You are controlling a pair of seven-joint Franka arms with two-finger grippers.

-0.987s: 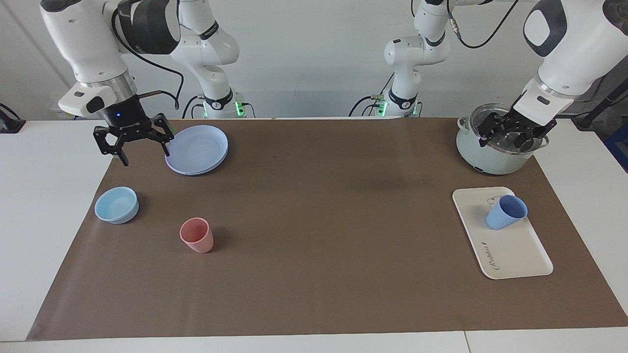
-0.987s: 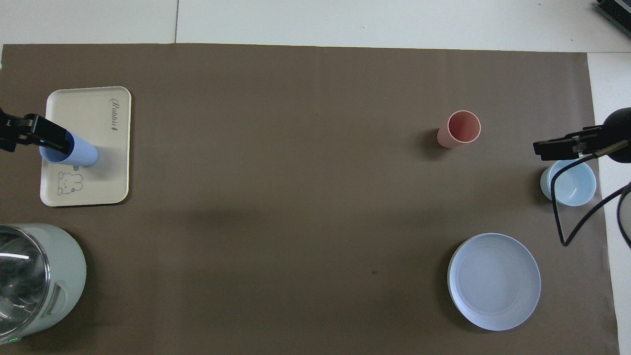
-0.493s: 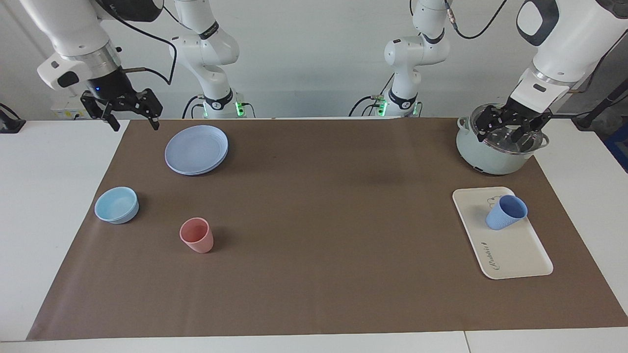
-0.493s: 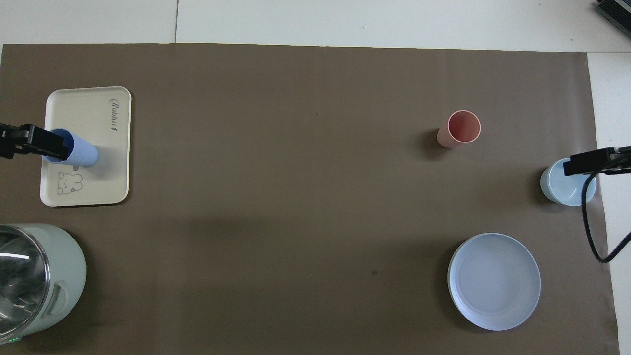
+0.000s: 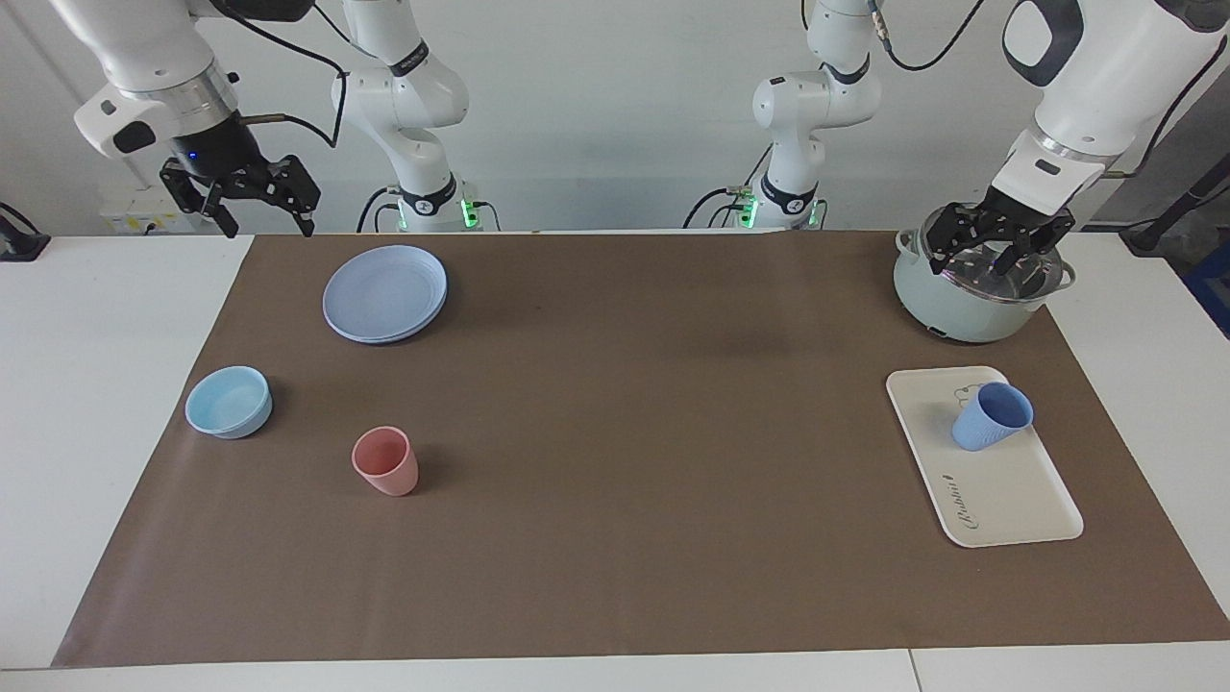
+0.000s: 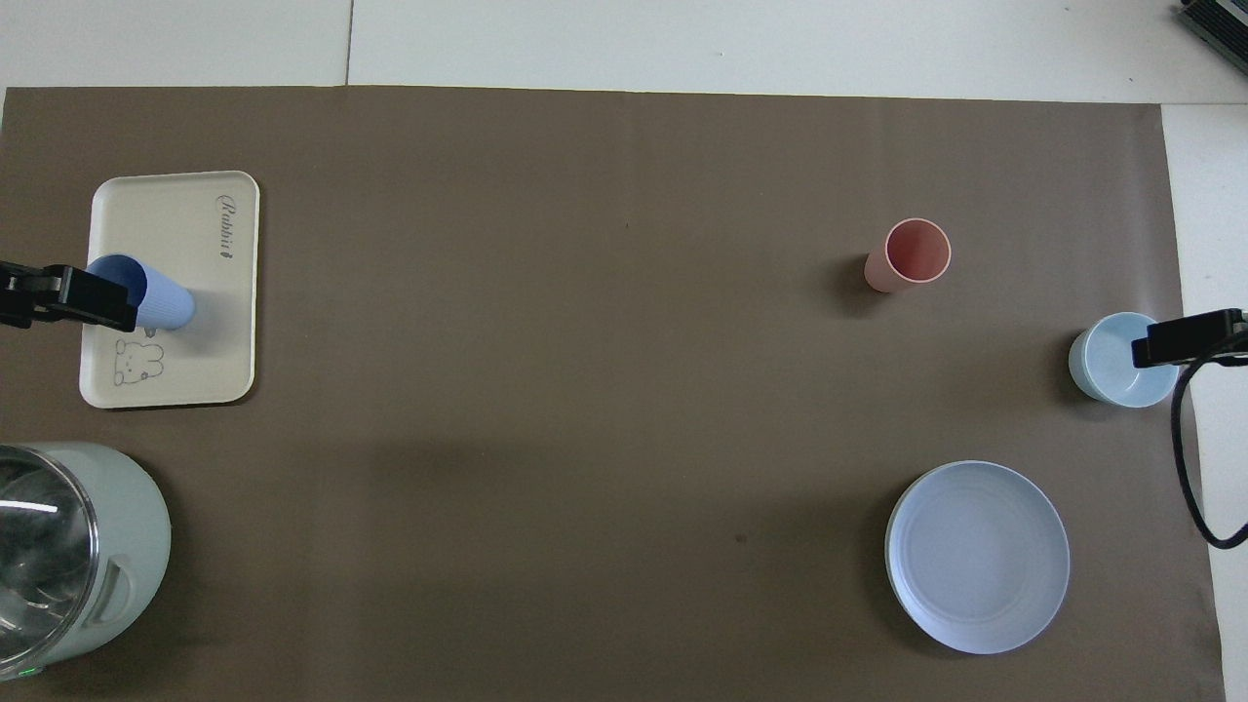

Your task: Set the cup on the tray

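While the periwinkle-blue cup [image 5: 992, 416] stands upright on the cream-white tray [image 5: 1009, 490], at the tray's end nearer to the robots and just beside its small bear drawing [image 6: 136, 362], nothing is gripping it. The tray lies flat on the brown table mat [image 5: 634, 432] toward the left arm's end of the table, with its dark script lettering [image 5: 963, 506] at the end farther from the robots. Nearer to the robots than the tray sits a pale green pot [image 5: 947, 298] with a glass lid [image 5: 1004, 274]. The left gripper [image 5: 999, 242] hangs in the air over the tray's end of the table, its fingers spread and holding nothing. In the overhead view its tip [image 6: 73, 297] overlaps the cup's rim, but the facing view shows it raised well clear of the cup. Toward the right arm's end of the table, a pink cup [image 5: 385, 461] stands upright on the mat, with a light-blue low bowl [image 5: 229, 402] near it and a round blue plate [image 5: 385, 292] nearer to the robots than both. The right gripper [image 5: 258, 206] is raised over the right arm's end of the table, its fingers spread and empty.
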